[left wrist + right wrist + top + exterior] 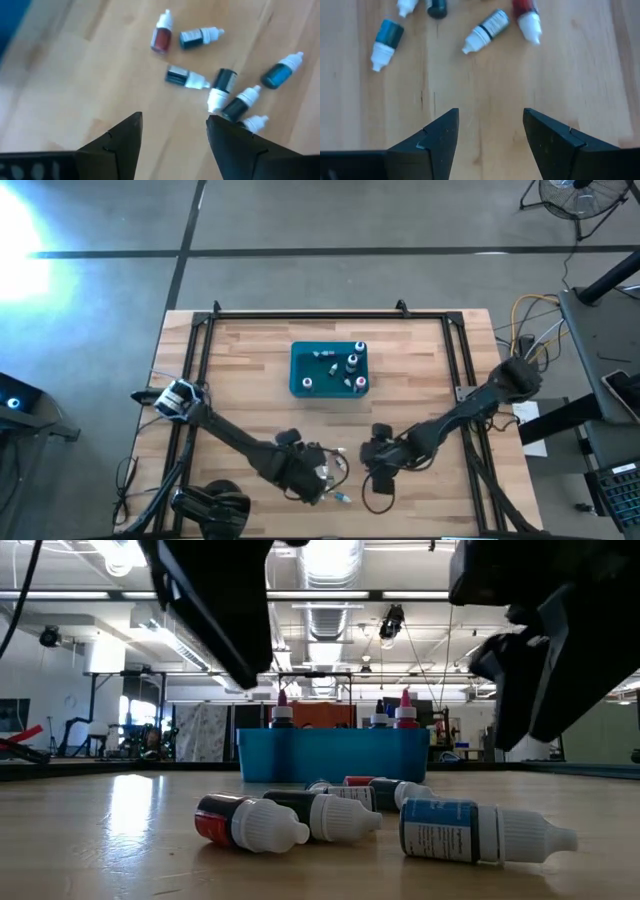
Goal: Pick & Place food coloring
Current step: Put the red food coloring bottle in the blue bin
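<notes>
Low in the high view, the left gripper (318,480) hangs with jaws spread and empty. The loose food coloring bottles (335,492) lie on the wooden table (240,370) just to its right, in the gap before the right gripper (372,463), which is also spread and holds nothing. In the low view's foreground a blue bottle (480,831) lies at lower right. Farther up, at frame centre, the teal bin (302,358) holds several upright bottles.
</notes>
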You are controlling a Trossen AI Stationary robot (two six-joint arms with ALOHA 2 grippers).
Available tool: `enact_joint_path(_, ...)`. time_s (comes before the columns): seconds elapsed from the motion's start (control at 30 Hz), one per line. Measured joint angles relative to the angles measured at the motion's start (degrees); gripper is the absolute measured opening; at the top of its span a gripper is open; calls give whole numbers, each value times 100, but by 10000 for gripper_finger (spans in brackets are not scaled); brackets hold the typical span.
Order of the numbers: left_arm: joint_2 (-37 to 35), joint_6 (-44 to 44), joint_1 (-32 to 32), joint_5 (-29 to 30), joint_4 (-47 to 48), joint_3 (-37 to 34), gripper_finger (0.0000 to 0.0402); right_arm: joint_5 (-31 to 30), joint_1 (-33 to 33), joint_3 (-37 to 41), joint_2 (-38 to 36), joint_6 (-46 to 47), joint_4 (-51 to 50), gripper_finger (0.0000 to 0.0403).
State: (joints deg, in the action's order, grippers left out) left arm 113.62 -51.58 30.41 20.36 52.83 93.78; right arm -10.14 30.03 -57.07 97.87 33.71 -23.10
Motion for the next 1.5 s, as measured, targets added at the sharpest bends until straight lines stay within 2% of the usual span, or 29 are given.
enact_joint_path(0.17, -8, -520, 366, -20, -684, -387, 197, -72, -168, -440, 496, -1040, 8, 215)
enact_joint_path(0.33, -13, -956, 567, 30, -929, -690, 197, -325, -471, -863, 1006, -1565, -59, 214)
enact_joint_path(0.53, -17, -1369, 695, 61, -970, -863, 197, -261, -832, -1130, 1272, -1611, -63, 214)
enact_joint_path(0.7, -17, -1347, 709, 139, -981, -875, 197, 408, -994, -1169, 1342, -1723, -28, 214)
enact_joint_path(0.83, -17, -1342, 709, 372, -996, -873, 197, 423, -1000, -1138, 1420, -1724, 10, 214)
enact_joint_path(1.07, -17, -1341, 709, 398, -1016, -875, 197, 419, -1000, -1284, 1611, -1725, -56, 213)
enact_joint_path(1.2, -17, -1401, 709, 400, -1027, -875, 197, 421, -1004, -1310, 1613, -1748, -53, 198)
enact_joint_path(1.5, -17, -1512, 709, 422, -1086, -875, 197, 424, -1069, -1310, 1613, -1785, -16, 128)
